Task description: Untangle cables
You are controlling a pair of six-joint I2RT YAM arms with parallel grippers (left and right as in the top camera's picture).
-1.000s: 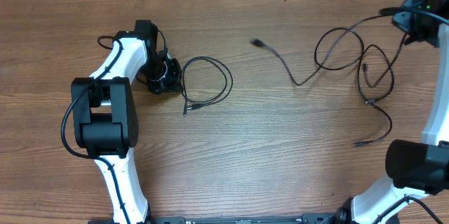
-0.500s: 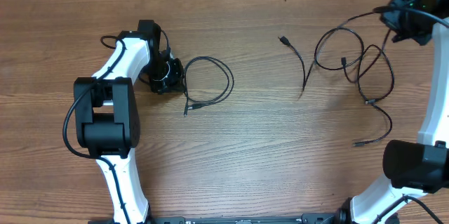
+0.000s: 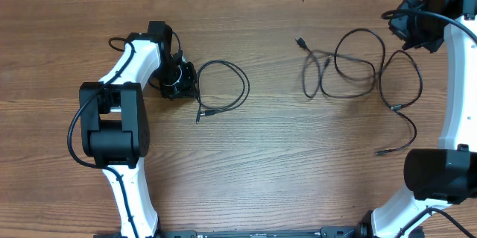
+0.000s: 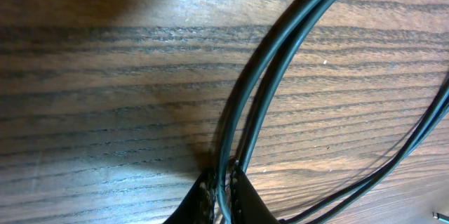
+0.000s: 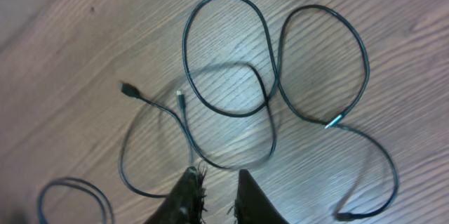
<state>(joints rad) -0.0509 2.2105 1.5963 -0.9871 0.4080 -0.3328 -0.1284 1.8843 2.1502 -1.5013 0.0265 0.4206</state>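
Barely in frame, left pincer (image 4: 224,197) tight on looped cable (image 4: 222,152); right pincer (image 5: 216,190) slightly apart, empty, likewise cropped

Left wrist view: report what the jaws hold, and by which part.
The thin black cable, pinched between the left gripper's jaws on the cord of its loop, not on a plug.
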